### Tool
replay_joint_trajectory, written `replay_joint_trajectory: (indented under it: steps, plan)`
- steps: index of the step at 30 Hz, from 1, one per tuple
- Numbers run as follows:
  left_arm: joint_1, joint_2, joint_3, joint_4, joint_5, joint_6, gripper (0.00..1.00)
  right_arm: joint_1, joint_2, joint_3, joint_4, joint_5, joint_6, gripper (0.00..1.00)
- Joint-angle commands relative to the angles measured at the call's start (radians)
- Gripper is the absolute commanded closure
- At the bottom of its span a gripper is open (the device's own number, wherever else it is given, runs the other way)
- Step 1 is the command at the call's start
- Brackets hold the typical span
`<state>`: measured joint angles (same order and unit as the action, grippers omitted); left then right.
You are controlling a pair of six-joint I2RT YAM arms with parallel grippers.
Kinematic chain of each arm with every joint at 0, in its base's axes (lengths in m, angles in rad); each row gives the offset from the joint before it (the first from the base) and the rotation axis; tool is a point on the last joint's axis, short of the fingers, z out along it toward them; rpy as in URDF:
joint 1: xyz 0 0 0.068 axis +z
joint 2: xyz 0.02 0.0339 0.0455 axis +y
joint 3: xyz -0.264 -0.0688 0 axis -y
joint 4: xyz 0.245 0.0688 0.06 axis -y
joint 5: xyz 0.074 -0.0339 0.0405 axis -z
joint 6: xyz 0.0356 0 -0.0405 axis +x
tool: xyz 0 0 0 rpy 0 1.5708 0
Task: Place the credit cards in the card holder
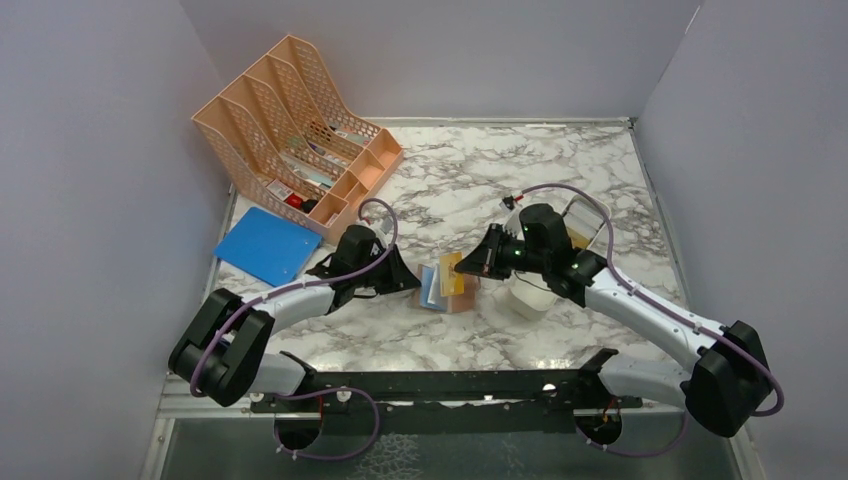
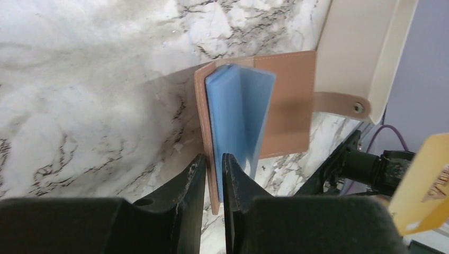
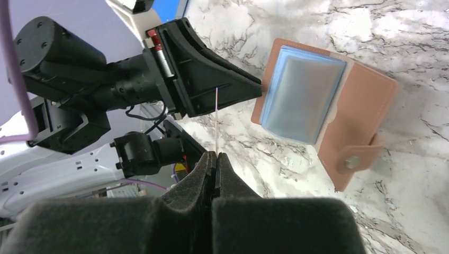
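The card holder (image 1: pixel 436 292) lies open on the marble between both arms, pinkish-tan outside with light blue lining (image 2: pixel 238 116) and a snap tab (image 3: pixel 356 159). My left gripper (image 2: pixel 214 159) is still slightly open around its near flap, cover and blue lining between the fingers. My right gripper (image 3: pixel 216 156) is shut on a yellowish-gold credit card (image 1: pixel 452 273), held upright just above the holder's right half. The right wrist view shows that card (image 3: pixel 216 121) edge-on as a thin line. It hangs at the right edge of the left wrist view (image 2: pixel 423 185).
A peach mesh file organiser (image 1: pixel 295 130) stands at the back left, with a blue flat folder (image 1: pixel 265 245) in front of it. A white tray (image 2: pixel 360 47) sits right beside the holder's tab, under my right arm. Grey walls enclose the table.
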<state>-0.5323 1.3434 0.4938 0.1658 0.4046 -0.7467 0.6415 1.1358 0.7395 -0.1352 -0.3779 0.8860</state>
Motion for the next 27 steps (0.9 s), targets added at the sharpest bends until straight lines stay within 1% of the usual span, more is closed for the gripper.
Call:
replay_joint_trajectory:
  steps: [1, 9, 15, 18, 20, 24, 27]
  plan:
    - [-0.007, -0.007, -0.013, 0.106, 0.072, -0.02, 0.77, 0.012, 0.011, 0.017, 0.042, 0.044, 0.005, 0.99]
    - [-0.019, 0.014, 0.005, 0.122, 0.07, -0.01, 0.68, 0.014, 0.019, 0.016, 0.034, 0.062, -0.022, 0.99]
    - [-0.037, 0.027, 0.017, 0.127, 0.067, -0.011, 0.67, 0.014, 0.051, 0.002, 0.046, 0.079, -0.024, 0.99]
    - [-0.044, 0.025, 0.013, 0.128, 0.052, -0.013, 0.7, 0.013, 0.075, -0.013, 0.058, 0.09, -0.029, 0.99]
    - [-0.045, 0.025, 0.011, 0.123, 0.044, -0.014, 0.75, 0.014, 0.095, -0.018, 0.053, 0.105, -0.04, 0.99]
    - [-0.045, 0.024, 0.013, 0.052, -0.009, 0.008, 0.82, 0.013, 0.127, -0.046, 0.052, 0.146, -0.068, 0.99]
    - [-0.045, 0.012, 0.004, -0.02, -0.073, 0.024, 0.85, 0.014, 0.139, -0.069, 0.061, 0.159, -0.084, 0.99]
